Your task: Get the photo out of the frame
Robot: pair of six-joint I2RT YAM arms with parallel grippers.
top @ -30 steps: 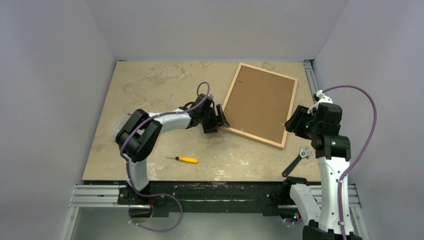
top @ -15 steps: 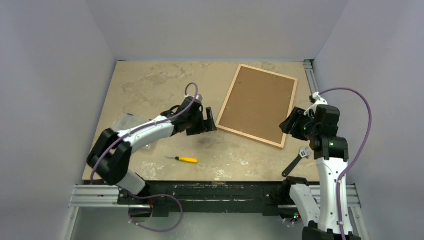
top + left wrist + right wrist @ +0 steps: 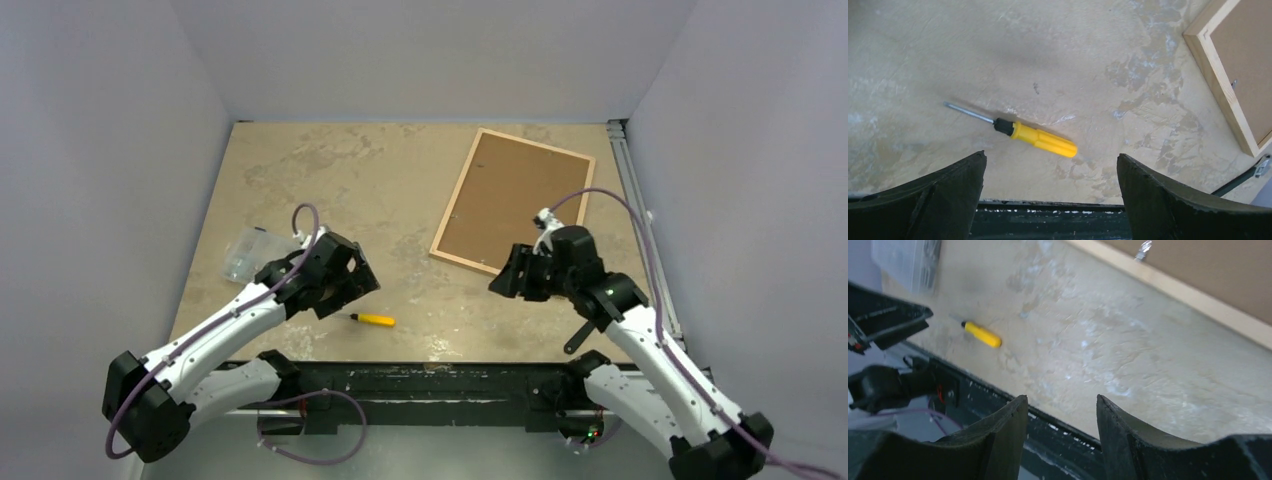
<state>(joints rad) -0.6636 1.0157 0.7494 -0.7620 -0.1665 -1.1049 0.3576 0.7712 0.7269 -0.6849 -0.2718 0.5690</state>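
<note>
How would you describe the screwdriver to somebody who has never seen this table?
Look at the near edge of the tan table, a little left of the middle. A small screwdriver lies flat there, alone. Its bright yellow handle sets it apart from the pale wooden frame farther right and the clear plastic box to the left.

Screwdriver (image 3: pixel 1035 139) near front edge, frame (image 3: pixel 1223 92) behind, rightward.
</note>
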